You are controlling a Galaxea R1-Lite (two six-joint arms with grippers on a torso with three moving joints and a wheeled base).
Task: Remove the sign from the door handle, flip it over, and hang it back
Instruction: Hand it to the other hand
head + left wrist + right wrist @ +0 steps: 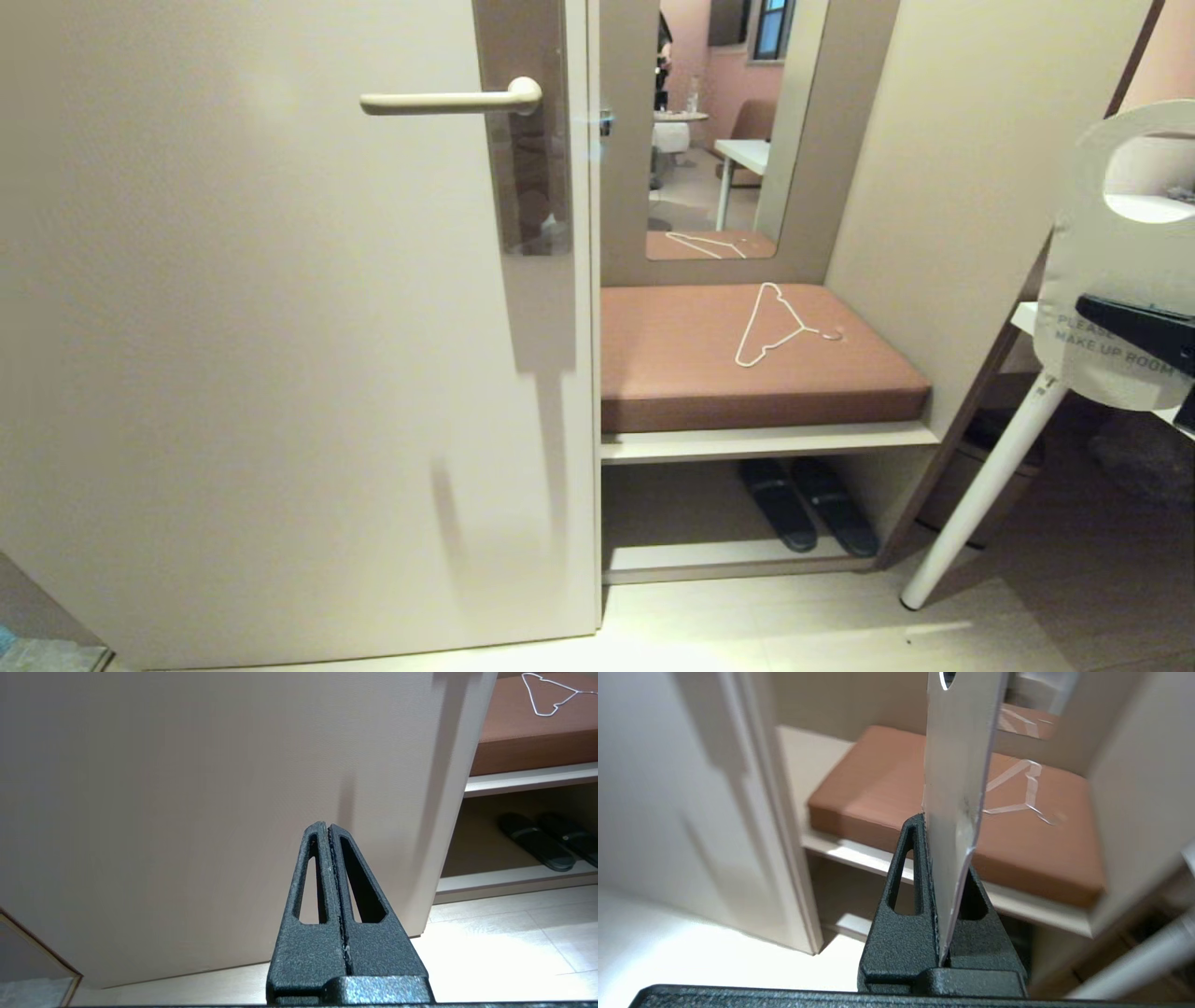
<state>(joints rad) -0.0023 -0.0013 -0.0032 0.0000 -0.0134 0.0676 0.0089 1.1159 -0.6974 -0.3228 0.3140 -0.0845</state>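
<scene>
The sign shows its white side with grey "PLEASE MAKE UP ROOM" text at the far right of the head view, upright, round hole at its top. My right gripper is shut on its lower part. In the right wrist view the sign stands edge-on, clamped between the black fingers. The door handle is a bare beige lever on a glossy brown plate, far to the left of the sign. My left gripper is shut and empty, low before the door.
A brown cushioned bench with a thin white wire clothes hanger sits right of the door, under a mirror. Dark slippers lie on the shelf below. A white table leg slants at the right.
</scene>
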